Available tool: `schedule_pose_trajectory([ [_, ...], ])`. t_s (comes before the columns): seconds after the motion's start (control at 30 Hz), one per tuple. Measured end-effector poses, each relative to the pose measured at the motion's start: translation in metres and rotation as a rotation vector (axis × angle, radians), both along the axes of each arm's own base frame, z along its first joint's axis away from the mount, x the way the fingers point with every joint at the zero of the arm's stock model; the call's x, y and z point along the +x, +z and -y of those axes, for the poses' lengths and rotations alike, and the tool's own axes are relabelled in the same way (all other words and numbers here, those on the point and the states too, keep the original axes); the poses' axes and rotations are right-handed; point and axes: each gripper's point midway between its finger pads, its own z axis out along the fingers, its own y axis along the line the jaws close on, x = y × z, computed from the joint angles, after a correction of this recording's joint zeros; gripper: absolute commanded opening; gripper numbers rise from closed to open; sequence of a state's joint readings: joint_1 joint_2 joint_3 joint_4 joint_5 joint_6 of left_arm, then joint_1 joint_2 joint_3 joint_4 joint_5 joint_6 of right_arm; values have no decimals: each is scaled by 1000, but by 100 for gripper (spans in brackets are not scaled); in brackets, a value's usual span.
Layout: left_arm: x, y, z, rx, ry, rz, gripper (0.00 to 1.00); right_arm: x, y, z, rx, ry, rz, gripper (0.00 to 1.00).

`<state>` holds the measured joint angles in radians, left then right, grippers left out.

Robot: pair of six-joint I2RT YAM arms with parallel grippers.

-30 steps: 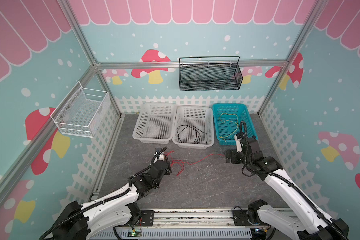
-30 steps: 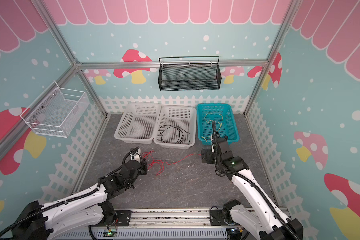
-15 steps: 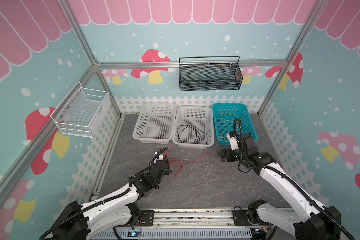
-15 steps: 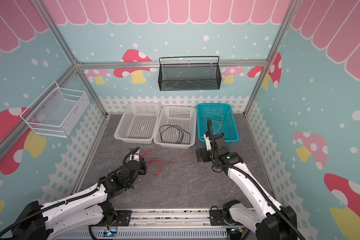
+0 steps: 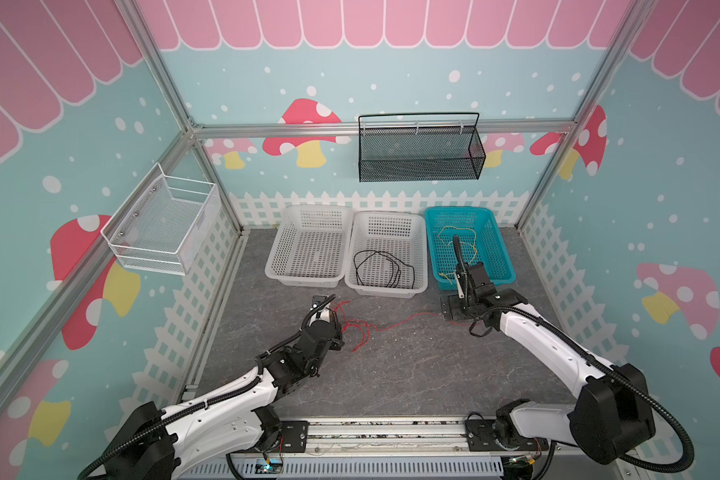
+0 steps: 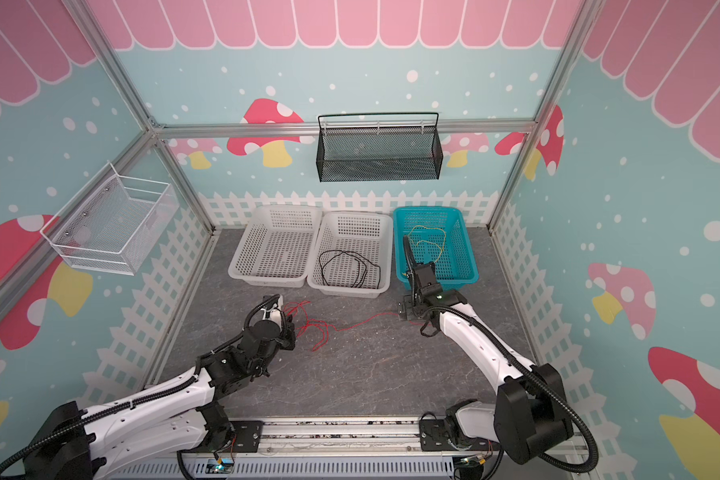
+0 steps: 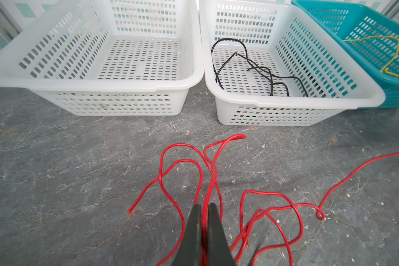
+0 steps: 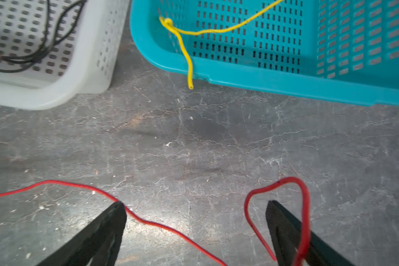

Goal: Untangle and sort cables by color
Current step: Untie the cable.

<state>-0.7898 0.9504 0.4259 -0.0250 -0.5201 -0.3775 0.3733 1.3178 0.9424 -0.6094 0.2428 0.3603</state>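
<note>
Red cable [image 7: 213,175], the one strand not yet sorted, was pinched in the left jaws, which were shut on a stretch of it near its bunched end, with the wire running straight out from between the tips. Around and just ahead of those jaws it lay in several loose, crossing loops on the grey table [image 7: 55,184], and one long run trailed away toward the right jaws. Those stood wide apart and gripped nothing. The run passed between them low over the table, and the cable's last curl lay hooked around the tip of one finger [image 8: 281,221]. Beyond the left jaws sat a white basket [image 7: 101,84] with no cable in it, and next to it a second white basket [image 7: 286,101] holding the black cable [image 7: 271,85]. Just beyond the right jaws stood the teal basket [image 8: 286,80] with the yellow cable [image 8: 189,69], one end hanging out over the near rim. The red strand looked light, thin and limp, yet springy enough to keep its curls, so it would probably trail and snag rather than lift as one bundle. Its smooth sheath might also slip through a loose pinch. The best hold for the right jaws seemed to be the straight run between them, clear of the curl, so the loops could be drawn out before the cable went to the vacant basket.
</note>
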Motion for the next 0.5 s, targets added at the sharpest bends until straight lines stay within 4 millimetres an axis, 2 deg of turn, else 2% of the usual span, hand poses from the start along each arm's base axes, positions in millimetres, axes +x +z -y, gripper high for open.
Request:
schedule_pose_trajectory([
  [0.2, -2, 13, -13, 5, 43, 38, 0, 0, -17, 11, -79, -29, -48, 98],
  [0.43, 4, 18, -57, 20, 207, -11, 0, 0, -23, 15, -109, -33, -69, 98],
  [0.5, 4, 16, -60, 15, 215, -27, 0, 2, -21, 13, -105, -24, -64, 98],
])
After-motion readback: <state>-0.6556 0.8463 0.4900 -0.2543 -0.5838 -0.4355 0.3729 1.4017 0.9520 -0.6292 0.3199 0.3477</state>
